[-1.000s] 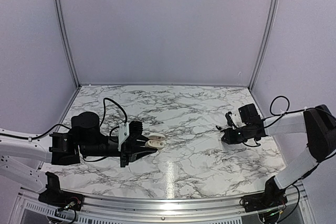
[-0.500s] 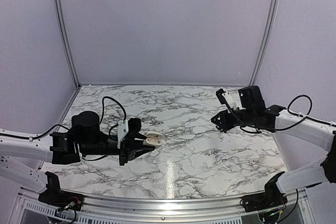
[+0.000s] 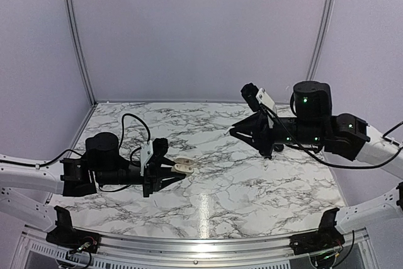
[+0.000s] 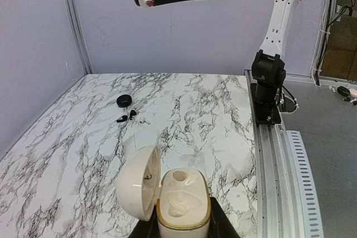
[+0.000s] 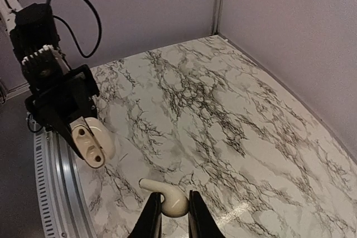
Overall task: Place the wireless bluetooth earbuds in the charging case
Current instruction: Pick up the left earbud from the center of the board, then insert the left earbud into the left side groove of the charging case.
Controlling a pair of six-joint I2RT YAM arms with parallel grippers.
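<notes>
My left gripper (image 4: 181, 226) is shut on the base of the cream-white charging case (image 4: 181, 200) and holds it upright. Its lid (image 4: 138, 182) is swung open to the left, and the moulded sockets inside are bare. In the top view the case (image 3: 184, 167) sits at the left gripper (image 3: 171, 172), well above the table at centre-left. My right gripper (image 5: 174, 207) is shut on a cream-white earbud (image 5: 174, 200), whose stem sticks out to the left. It hangs high above the table, right of centre (image 3: 234, 130). The right wrist view shows the open case (image 5: 89, 140) below and to the left.
A black round puck (image 4: 124, 100) lies on the marble table (image 4: 206, 104) toward the right arm's side. Beside it are small dark bits (image 4: 127, 116) and a tiny white piece (image 4: 143, 120). Grey walls close in the back and sides. A metal rail (image 4: 284, 165) runs along the near edge.
My right arm has lifted off the table at the right and swung up and leftward toward the middle, gripper shut. The left arm and the case have barely moved.
</notes>
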